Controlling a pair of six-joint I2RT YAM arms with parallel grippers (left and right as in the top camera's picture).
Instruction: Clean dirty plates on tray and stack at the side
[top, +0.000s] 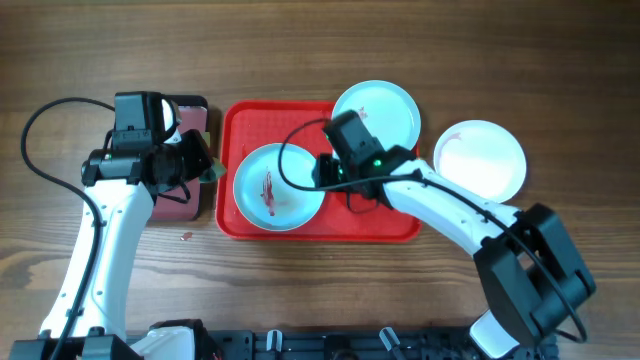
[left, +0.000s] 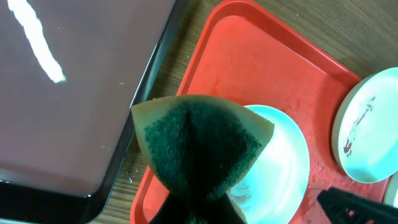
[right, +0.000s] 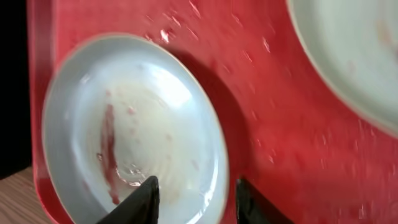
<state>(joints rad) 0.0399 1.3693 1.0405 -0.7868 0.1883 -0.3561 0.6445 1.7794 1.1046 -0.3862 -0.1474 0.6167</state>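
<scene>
Clamping the smeared plate (top: 278, 187), on the tray's (top: 390, 228) left half, is being advised before scrubbing: right fingers (right: 146, 199) are being held parted astride its rim; the sponge (left: 199, 149) is being pinched by left fingers (top: 198, 158).

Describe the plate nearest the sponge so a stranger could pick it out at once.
Start at the bright red tray mid-table. The plate lies in its left half. Pale turquoise like the second plate, which overhangs the tray's far right corner, it alone sits wholly inside the rim and bears a long dark red streak.
</scene>
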